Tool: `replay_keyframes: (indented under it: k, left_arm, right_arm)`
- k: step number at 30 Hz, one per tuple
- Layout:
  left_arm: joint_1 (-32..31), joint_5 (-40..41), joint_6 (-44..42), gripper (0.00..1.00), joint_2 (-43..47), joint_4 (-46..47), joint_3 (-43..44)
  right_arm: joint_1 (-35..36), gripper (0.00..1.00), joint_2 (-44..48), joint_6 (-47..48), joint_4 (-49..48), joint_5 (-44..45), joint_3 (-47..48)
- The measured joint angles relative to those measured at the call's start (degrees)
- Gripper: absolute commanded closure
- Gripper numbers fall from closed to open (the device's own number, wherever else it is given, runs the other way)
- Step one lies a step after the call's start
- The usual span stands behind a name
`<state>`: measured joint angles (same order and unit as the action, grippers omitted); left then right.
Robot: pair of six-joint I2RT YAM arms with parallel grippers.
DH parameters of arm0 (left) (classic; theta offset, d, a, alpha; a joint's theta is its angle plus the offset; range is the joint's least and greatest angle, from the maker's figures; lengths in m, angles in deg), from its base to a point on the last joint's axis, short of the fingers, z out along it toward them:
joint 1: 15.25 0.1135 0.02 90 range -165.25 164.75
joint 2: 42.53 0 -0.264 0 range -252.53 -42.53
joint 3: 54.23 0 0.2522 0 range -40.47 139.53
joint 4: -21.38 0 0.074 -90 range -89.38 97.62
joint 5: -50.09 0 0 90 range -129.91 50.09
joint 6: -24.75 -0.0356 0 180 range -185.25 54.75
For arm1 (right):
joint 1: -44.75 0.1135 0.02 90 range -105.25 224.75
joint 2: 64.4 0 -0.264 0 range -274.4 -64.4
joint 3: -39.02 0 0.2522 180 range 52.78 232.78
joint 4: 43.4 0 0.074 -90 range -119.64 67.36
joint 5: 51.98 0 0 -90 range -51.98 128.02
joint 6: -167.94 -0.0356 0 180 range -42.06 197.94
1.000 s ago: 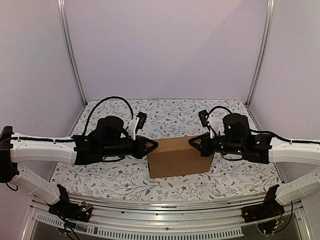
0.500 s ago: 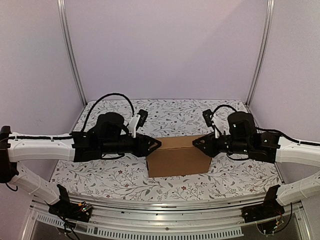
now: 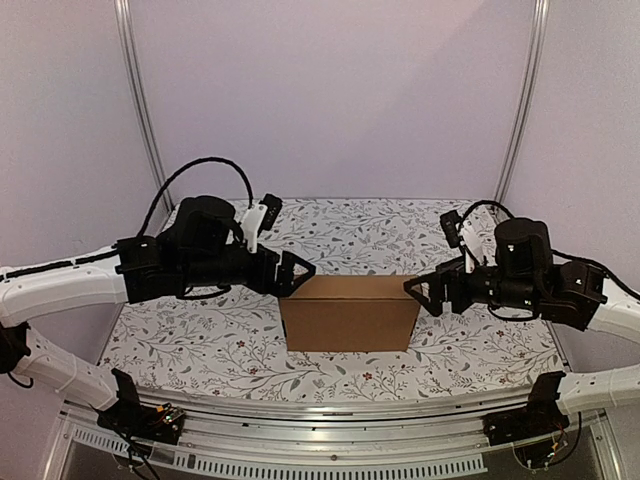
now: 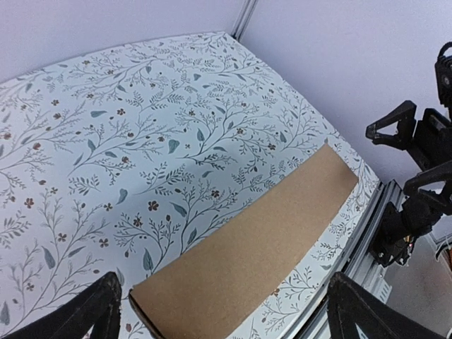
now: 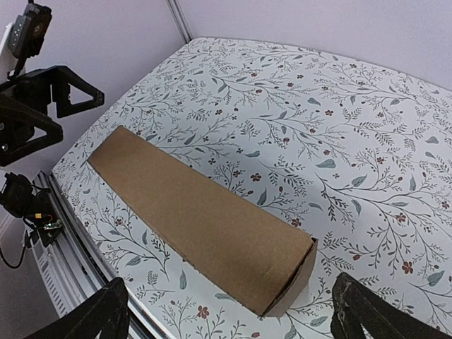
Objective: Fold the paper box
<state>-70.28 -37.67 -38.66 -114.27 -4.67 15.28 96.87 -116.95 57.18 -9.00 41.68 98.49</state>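
The paper box (image 3: 348, 312) is a closed brown cardboard block lying flat in the middle of the floral table. In the left wrist view the paper box (image 4: 254, 240) runs diagonally under the jaws, and in the right wrist view the paper box (image 5: 198, 212) shows its near end flap shut. My left gripper (image 3: 299, 272) hovers above the box's left end, open and empty. My right gripper (image 3: 419, 291) hangs just off the box's right end, also open and holding nothing. Each wrist view, left gripper (image 4: 222, 318) and right gripper (image 5: 229, 318), shows dark fingers spread wide at the bottom corners.
The floral table surface (image 3: 200, 350) surrounds the box. Purple walls and two metal posts (image 3: 140, 100) close off the back and sides. An aluminium rail (image 3: 320, 415) with both arm bases runs along the near edge.
Both grippers went from shut against the box's ends to wide open, and both drew back and up from it. The box now sits slightly further to the left.
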Motion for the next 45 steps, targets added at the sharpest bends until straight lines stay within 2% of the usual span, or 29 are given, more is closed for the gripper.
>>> replay_keyframes:
  k: [8,13,18,23,30,35,40,45]
  left_arm:
    - [5.2,-1.4,-2.6,0.00,-1.2,-1.7,6.2]
    - [7.2,-3.8,-3.0,0.06,-6.5,-2.1,9.6]
    - [7.5,-6.3,-3.5,0.11,-13.3,-2.7,13.8]
    - [7.8,-8.1,-4.0,0.19,-19.8,-3.7,17.8]
    - [8.4,-9.5,-4.2,0.35,-25.3,-6.5,19.5]
    - [8.8,-10.5,-4.2,0.48,-25.8,-8.2,19.5]
    - [8.9,-11.0,-4.1,0.61,-25.7,-9.2,19.3]
    - [9.0,-11.3,-3.6,0.67,-24.5,-9.4,17.0]
  right_arm:
    - [0.0,0.01,8.5,-4.0,2.1,-0.1,-7.7]
    - [0.0,0.01,13.0,-7.0,1.9,-3.0,-14.1]
    - [1.7,0.02,14.2,-14.0,-1.1,-2.7,-21.9]
    - [6.0,0.02,9.9,-21.3,-5.2,0.2,-25.6]
    - [8.4,0.03,-2.1,-29.7,-16.0,3.7,-26.0]
    - [9.1,0.06,-11.3,-34.9,-23.8,6.0,-26.0]
    - [9.1,0.07,-15.6,-38.2,-27.9,8.5,-25.1]
    - [9.1,0.04,-18.2,-40.0,-30.2,12.1,-21.6]
